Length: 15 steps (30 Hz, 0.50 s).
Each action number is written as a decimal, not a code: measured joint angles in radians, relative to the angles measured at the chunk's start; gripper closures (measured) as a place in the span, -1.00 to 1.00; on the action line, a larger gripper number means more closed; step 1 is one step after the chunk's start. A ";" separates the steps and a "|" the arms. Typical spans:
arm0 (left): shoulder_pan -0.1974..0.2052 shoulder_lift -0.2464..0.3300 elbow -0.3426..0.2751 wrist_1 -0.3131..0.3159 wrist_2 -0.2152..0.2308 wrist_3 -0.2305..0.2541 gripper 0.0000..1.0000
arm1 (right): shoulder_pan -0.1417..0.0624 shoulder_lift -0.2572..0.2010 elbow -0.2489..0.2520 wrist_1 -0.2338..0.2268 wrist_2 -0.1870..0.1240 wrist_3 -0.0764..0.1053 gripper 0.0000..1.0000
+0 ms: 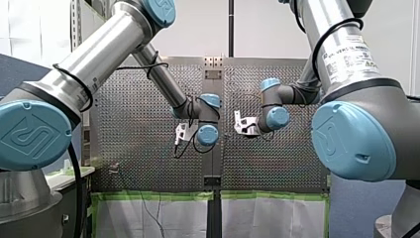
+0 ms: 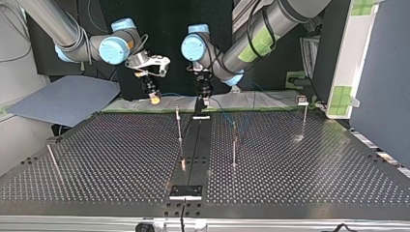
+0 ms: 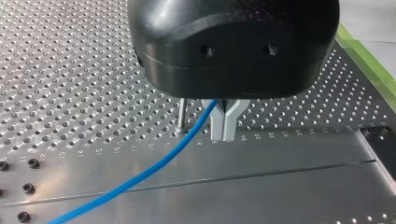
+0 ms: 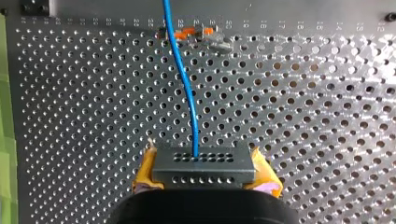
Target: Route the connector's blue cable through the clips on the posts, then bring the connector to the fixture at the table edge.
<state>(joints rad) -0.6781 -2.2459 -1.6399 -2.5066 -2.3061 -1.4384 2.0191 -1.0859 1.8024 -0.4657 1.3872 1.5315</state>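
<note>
My right gripper (image 4: 204, 164) has yellow pads and is shut on the grey connector (image 4: 203, 169), gripping it on both sides. From the connector's face the blue cable (image 4: 187, 88) runs ahead over the perforated table, past a clip with orange parts (image 4: 194, 34). My left gripper (image 3: 223, 135), black with light grey fingers, is shut on the blue cable (image 3: 140, 175), which trails away low over the plate. A thin post (image 3: 182, 114) stands just beside its fingers. In the top view my right gripper (image 2: 154, 99) and my left gripper (image 2: 201, 104) hang side by side at the table's far edge.
In the top view slim posts stand at the middle (image 2: 179, 123), right of middle (image 2: 234, 142), far right (image 2: 304, 118) and near left (image 2: 51, 157). A small fixture (image 2: 186, 192) sits at the near edge, at the end of a dark centre strip (image 2: 193, 140). A grey sheet (image 2: 63, 99) lies beyond the left corner.
</note>
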 joint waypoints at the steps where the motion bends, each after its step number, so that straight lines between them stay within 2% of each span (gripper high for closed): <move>1: 0.000 0.000 0.000 0.000 0.001 0.001 0.93 | -0.002 0.000 0.001 -0.003 0.000 0.001 1.00; 8: 0.001 -0.007 0.004 0.000 0.007 0.013 0.93 | -0.022 0.003 0.002 -0.041 -0.014 0.010 1.00; 15: -0.002 -0.035 0.033 -0.012 0.012 0.004 0.93 | -0.047 0.020 0.003 -0.066 -0.027 0.016 1.00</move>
<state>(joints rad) -0.6805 -2.2807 -1.6073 -2.5189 -2.2944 -1.4344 1.9725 -1.0662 1.8050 -0.5320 1.3598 1.5476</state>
